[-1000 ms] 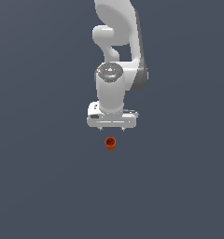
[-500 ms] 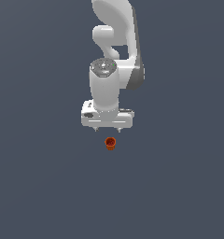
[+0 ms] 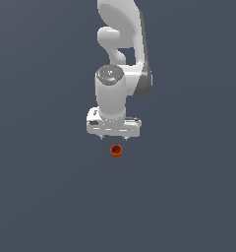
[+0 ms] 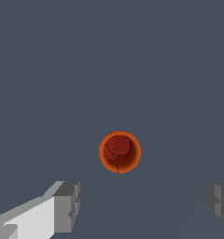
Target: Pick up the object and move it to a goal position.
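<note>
1. One arm [image 3: 121, 59], white, enters from the top centre of the exterior view and hangs down to mid-frame.
2. One gripper [image 3: 113, 138], its jaws spread wide and holding nothing; the wrist view shows two grey fingertips [image 4: 67, 206] set far apart with bare floor between them.
3. One object [image 3: 116, 151], a small orange-red cup (its hollow darker inside), standing upright on the grey floor [image 3: 41, 197] just below centre of the exterior view, close under the gripper but clear of it.
4. In the wrist view the cup [image 4: 119, 151] sits near mid-frame, within the span of the fingertips but ahead of them.
5. Against half a second ago, the gripper has barely moved; the cup has not moved.
</note>
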Motion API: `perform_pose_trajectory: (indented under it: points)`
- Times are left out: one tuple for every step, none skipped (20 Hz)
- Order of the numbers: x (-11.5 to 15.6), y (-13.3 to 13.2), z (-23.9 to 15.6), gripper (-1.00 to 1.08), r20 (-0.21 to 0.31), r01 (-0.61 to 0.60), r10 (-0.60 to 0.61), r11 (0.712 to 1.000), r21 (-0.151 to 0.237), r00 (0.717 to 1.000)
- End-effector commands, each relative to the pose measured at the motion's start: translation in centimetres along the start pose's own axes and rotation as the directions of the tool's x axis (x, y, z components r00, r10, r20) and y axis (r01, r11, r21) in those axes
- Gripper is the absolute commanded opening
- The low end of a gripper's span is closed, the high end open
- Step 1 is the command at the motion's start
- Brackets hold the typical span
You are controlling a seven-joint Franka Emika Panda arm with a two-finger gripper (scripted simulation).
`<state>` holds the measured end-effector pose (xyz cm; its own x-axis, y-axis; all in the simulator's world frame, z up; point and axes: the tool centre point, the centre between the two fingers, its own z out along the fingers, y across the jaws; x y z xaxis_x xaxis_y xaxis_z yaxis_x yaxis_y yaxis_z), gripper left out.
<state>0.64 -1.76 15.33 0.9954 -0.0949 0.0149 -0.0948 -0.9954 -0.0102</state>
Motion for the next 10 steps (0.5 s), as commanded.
perform_pose_trajectory:
  points:
    - [0.0, -0.1, 0.6, 1.0, 0.002, -0.029, 0.029, 1.0, 0.0, 1.0]
    - [0.1, -0.2, 0.9, 1.0, 0.003, -0.044, 0.044, 0.999, -0.001, 0.999]
    - [0.1, -0.2, 1.2, 1.0, 0.003, -0.059, 0.059, 0.998, -0.001, 0.998]
    - [0.1, -0.3, 1.5, 1.0, 0.004, -0.077, 0.077, 0.997, -0.002, 0.997]
    - [0.2, -0.3, 1.9, 1.0, 0.005, -0.095, 0.095, 0.995, -0.002, 0.995]
    - [0.2, -0.4, 2.3, 1.0, 0.006, -0.115, 0.115, 0.993, -0.003, 0.993]
    - [0.2, -0.5, 2.7, 1.0, 0.006, -0.136, 0.136, 0.991, -0.004, 0.991]
    - [0.3, -0.5, 3.1, 1.0, 0.007, -0.157, 0.157, 0.988, -0.004, 0.988]
    - [0.3, -0.6, 3.6, 1.0, 0.008, -0.178, 0.178, 0.984, -0.005, 0.984]
    - [0.3, -0.6, 3.9, 1.0, 0.008, -0.196, 0.197, 0.98, -0.006, 0.98]
